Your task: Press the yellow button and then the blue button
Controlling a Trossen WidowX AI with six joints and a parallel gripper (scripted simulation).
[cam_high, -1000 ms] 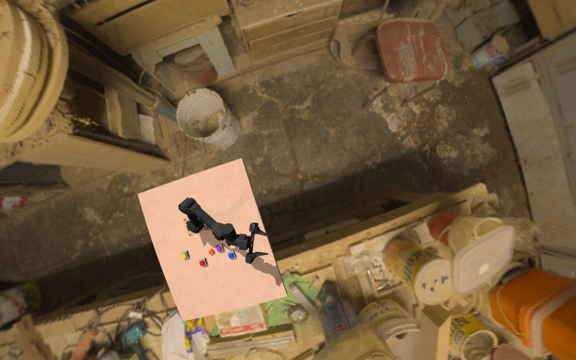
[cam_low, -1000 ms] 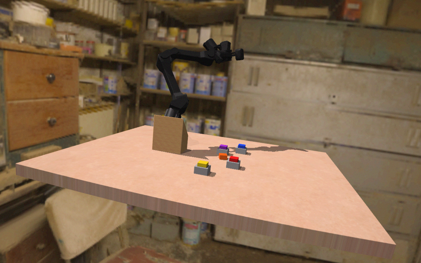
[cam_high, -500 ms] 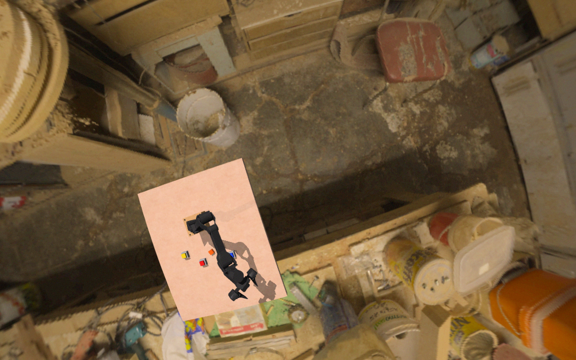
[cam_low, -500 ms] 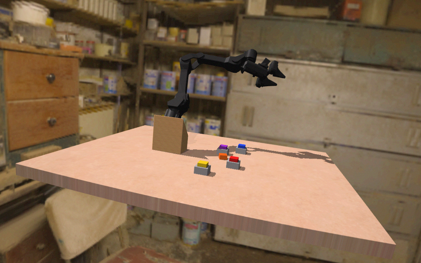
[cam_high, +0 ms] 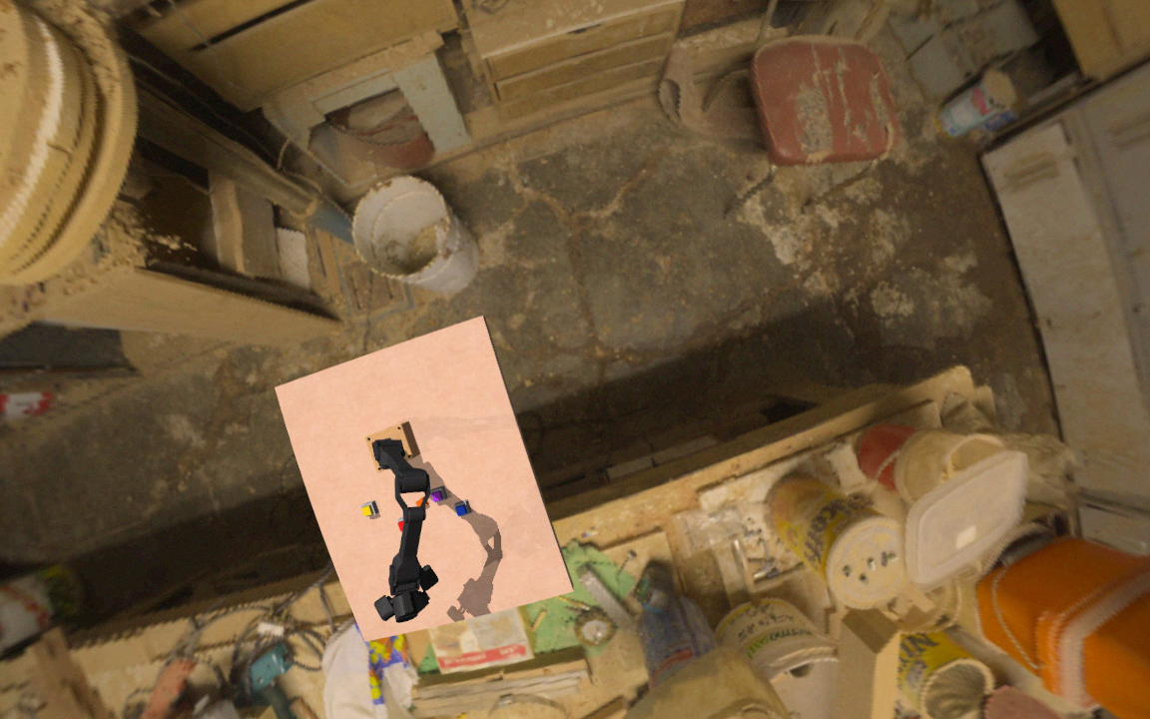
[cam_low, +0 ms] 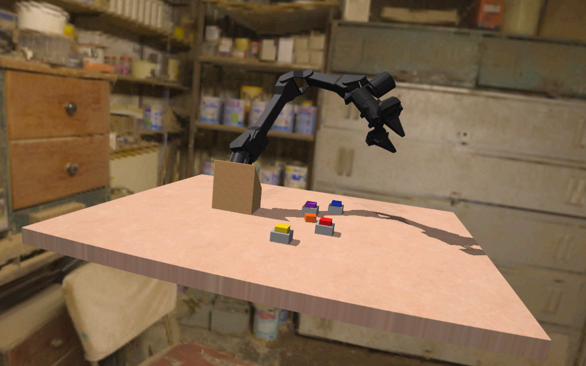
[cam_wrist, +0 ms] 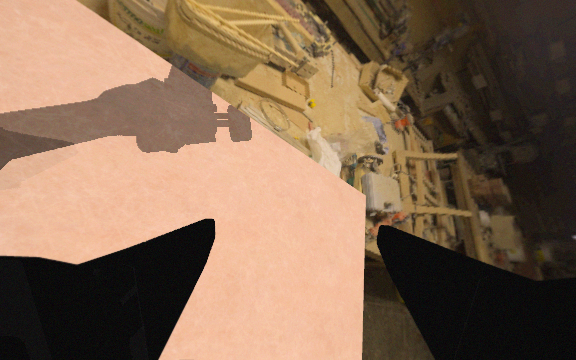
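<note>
High above the pink table (cam_low: 185, 236), I reach out from my wooden base block (cam_low: 235, 192) in a long arch, past all the buttons, toward the table's far side. My jaws (cam_low: 388, 132) point downward and stand spread wide, with nothing between them. From my wrist view, my two dark fingertips frame a corner of the table, its edge running between them, with cluttered workshop floor beyond. My own shadow lies across the tabletop.

The yellow button (cam_low: 282, 227) sits on its grey housing well behind my jaws, the nearest button to the table's front edge in the side view, standing apart from the others. The blue button (cam_low: 335, 204) sits farther back, just beside the purple button (cam_low: 310, 204). The red button (cam_low: 325, 221) stands between these rows, and a small orange block (cam_low: 310, 217) lies just beside it, in the middle of the cluster. From overhead, my arm (cam_high: 406, 536) crosses above the cluster, hiding part of it; the yellow button (cam_high: 370, 510) shows to one side and the blue button (cam_high: 461, 507) to the other. I touch none of them.
</note>
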